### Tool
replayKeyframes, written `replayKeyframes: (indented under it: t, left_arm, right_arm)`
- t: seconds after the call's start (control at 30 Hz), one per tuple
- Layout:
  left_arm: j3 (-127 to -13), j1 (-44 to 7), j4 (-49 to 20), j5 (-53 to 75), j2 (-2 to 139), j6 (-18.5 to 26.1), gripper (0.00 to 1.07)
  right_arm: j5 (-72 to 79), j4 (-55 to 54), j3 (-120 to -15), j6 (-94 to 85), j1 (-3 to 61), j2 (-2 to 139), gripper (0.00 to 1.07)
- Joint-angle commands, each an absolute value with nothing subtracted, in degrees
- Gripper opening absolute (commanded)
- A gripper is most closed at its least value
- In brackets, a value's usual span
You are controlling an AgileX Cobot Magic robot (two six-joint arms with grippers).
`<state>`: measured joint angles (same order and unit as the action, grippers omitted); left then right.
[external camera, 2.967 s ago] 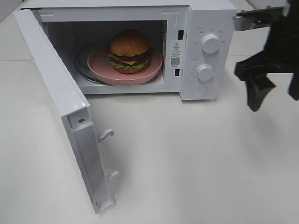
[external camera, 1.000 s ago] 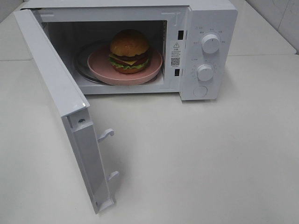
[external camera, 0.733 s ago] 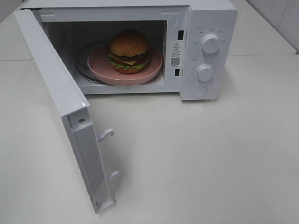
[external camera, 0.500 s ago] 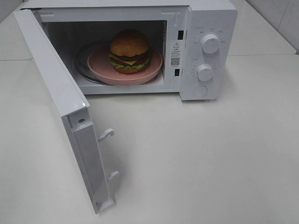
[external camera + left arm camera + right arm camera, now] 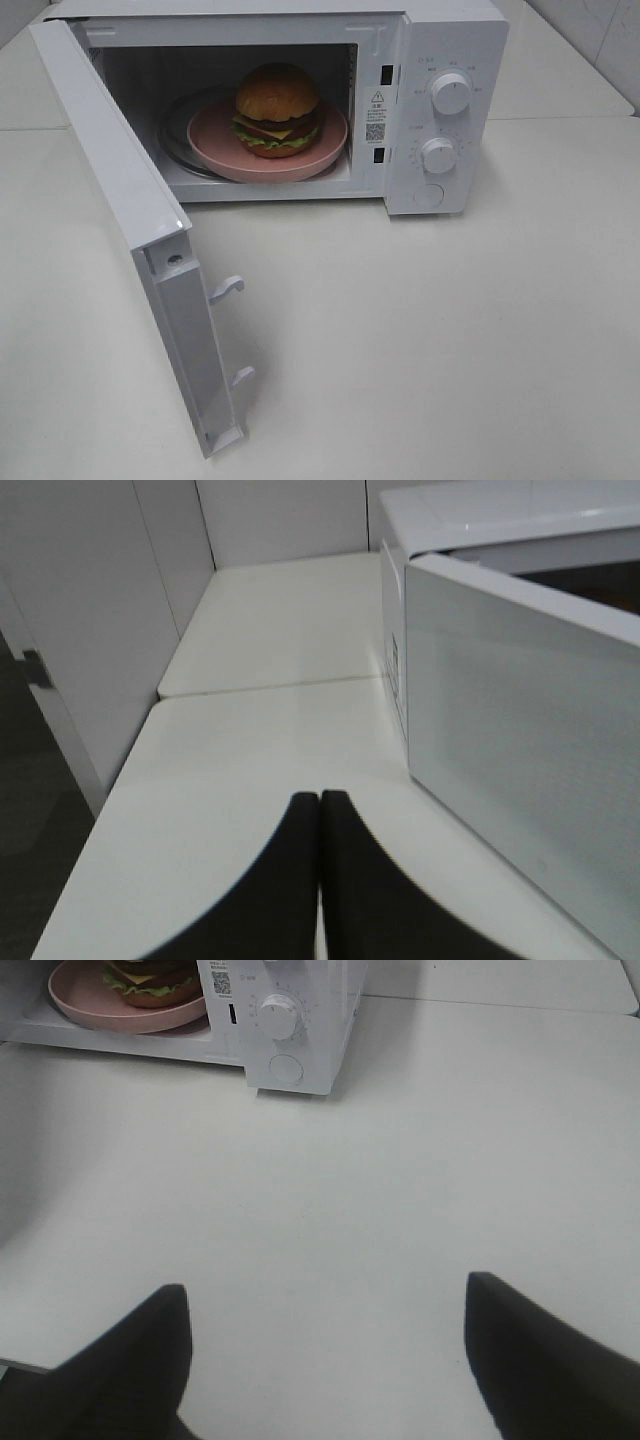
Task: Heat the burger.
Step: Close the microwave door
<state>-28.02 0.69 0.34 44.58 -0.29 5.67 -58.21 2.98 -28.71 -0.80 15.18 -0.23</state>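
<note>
One burger (image 5: 277,108) is sitting on a pink plate (image 5: 215,150) inside the white microwave (image 5: 455,40), which is standing along the table's (image 5: 450,330) far edge. The microwave's door (image 5: 120,190) is hanging wide open, angling out toward the near left corner. The left gripper (image 5: 319,800) is pressing its two fingers flat together with nothing between them, hovering by the door's outer face near the left edge. The right gripper (image 5: 325,1285) is spreading its fingers wide, empty, over bare tabletop in front of the control knob (image 5: 279,1015).
</note>
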Motion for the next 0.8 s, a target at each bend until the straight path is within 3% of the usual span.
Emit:
replayKeyframes:
  t: [0.03,0.33,0.8]
  left_arm:
    - [-25.55,0.69,0.0,34.03,-0.11,5.73,0.0]
    - [-24.06,0.69,0.0,23.32,11.92,5.79,0.0]
    - [-24.52,0.69,0.0,-1.03,45.61,5.33,0.0]
  right_arm:
    - [-57.3,2.58,-28.65,-1.6,15.01,-1.78,0.72]
    - [-57.3,2.58,-28.65,-1.55,15.01,-1.78,0.72]
    - [-57.3,2.64,-28.65,-1.55,15.01,-1.78,0.72]
